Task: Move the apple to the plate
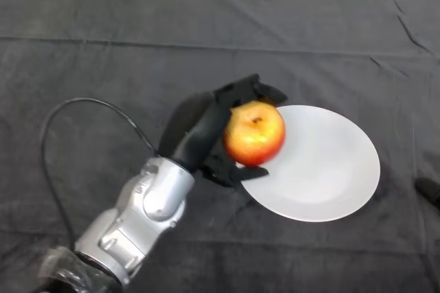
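Presently, my head view lists the following.

Item 1: left hand (199, 128), black, on a silver-grey arm (141, 210) that enters from the lower left of the view and reaches up and to the right. I see its fingers (258, 90) curled over the top of the fruit and its thumb (237, 171) hooked under the bottom, so the hand is clamped on the fruit from the left side.

Item 2: apple (254, 133), red with a yellow patch near the top, stem dimple facing the camera and slightly upward. It sits inside the hand's grasp, to the right of the palm, between the fingers above and the thumb below. It lies over the left rim of the plate, overlapping that rim in my view; I cannot tell whether it touches the plate or is held above it.

Item 3: plate (330, 169), white, round, plain, lying flat on the table to the right of the hand. The thumb tip overlaps its left edge.

Item 4: table cloth (103, 52), dark grey, covering the whole table, with a fold line running across the upper part and a few creases at upper right.

Item 5: small dark object (430, 190) at the right edge, cut off by the frame; I cannot identify it.
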Controlling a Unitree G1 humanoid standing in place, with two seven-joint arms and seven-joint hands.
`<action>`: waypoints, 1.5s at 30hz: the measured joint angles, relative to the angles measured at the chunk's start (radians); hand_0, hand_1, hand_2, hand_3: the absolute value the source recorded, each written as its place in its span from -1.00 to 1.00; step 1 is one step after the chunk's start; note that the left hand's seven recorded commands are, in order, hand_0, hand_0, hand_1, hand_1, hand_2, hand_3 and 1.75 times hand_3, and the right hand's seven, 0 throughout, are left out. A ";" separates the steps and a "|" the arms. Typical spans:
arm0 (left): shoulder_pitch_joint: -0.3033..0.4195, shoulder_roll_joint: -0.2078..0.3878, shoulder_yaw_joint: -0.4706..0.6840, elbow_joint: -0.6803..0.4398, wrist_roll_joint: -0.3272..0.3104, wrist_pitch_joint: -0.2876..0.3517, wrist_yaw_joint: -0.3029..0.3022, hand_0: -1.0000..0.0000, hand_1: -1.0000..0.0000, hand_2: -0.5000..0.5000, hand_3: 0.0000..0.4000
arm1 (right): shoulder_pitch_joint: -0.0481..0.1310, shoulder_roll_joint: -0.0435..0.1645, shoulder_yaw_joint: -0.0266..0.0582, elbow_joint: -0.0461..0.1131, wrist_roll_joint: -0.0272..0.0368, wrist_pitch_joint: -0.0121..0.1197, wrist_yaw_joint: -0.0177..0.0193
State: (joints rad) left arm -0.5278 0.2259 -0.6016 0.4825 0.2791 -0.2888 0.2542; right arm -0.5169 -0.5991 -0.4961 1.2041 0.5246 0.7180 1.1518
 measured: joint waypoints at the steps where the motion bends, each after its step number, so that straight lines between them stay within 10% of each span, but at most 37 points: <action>1: -0.009 -0.001 -0.009 0.011 -0.001 0.000 0.003 -1.00 -1.00 0.00 1.00 | 0.000 0.000 0.0000 0.000 0.0000 0.000 0.0001; 15: -0.097 -0.037 -0.169 0.164 -0.064 -0.057 0.054 -1.00 -0.95 -0.02 1.00 | 0.000 0.000 0.0000 0.000 0.0001 0.000 0.0001; 17: -0.102 -0.037 -0.175 0.172 -0.068 -0.065 0.059 -1.00 -0.27 -0.36 1.00 | 0.000 0.000 0.0000 0.000 0.0001 0.000 0.0001; 20: -0.128 -0.037 -0.187 0.198 -0.068 -0.071 0.061 -1.00 0.12 -0.56 1.00 | 0.000 0.000 0.0000 0.000 0.0001 0.000 0.0002; 21: -0.132 -0.036 -0.190 0.201 -0.068 -0.071 0.063 -1.00 0.70 -0.85 1.00 | 0.000 0.000 0.0000 0.000 0.0001 0.000 0.0002; 22: -0.137 -0.035 -0.198 0.204 -0.068 -0.071 0.064 -0.40 1.00 -0.70 0.40 | 0.000 0.000 0.0000 0.000 0.0001 0.000 0.0002; 24: -0.146 -0.034 -0.213 0.205 -0.068 -0.071 0.064 0.32 1.00 -0.34 -0.32 | 0.000 0.000 0.0000 0.000 0.0001 0.000 0.0002; 25: -0.149 -0.034 -0.217 0.205 -0.068 -0.071 0.064 1.00 1.00 0.00 -1.00 | 0.000 0.000 0.0000 0.000 0.0001 0.000 0.0002; 45: -0.160 0.085 -0.153 0.045 -0.079 -0.062 0.058 1.00 1.00 0.00 -1.00 | 0.000 0.000 0.0000 0.000 0.0001 0.000 0.0018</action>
State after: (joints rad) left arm -0.6883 0.3109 -0.7542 0.5277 0.2001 -0.3504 0.3118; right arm -0.5170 -0.5991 -0.4960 1.2040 0.5247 0.7180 1.1536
